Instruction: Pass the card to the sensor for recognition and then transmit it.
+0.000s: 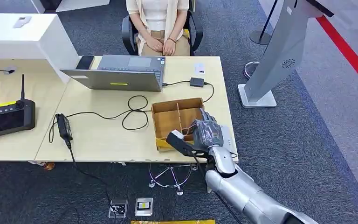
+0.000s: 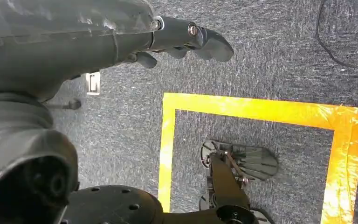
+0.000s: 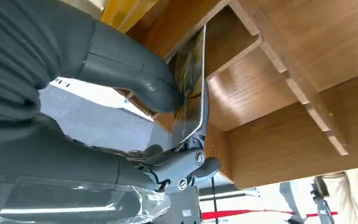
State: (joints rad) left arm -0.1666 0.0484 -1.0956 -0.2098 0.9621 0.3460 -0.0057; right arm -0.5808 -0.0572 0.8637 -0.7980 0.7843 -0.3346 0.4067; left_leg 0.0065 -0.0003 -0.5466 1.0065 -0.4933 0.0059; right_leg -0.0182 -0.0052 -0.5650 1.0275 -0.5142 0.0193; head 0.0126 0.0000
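Your right hand pinches the card between thumb and fingers inside the wooden divided box, so lifting it askew could catch a partition and twist the card from that thin grip.

laptop 1 | wooden box 1 | remote controller 1 | phone 1 | card 1, maybe more hidden
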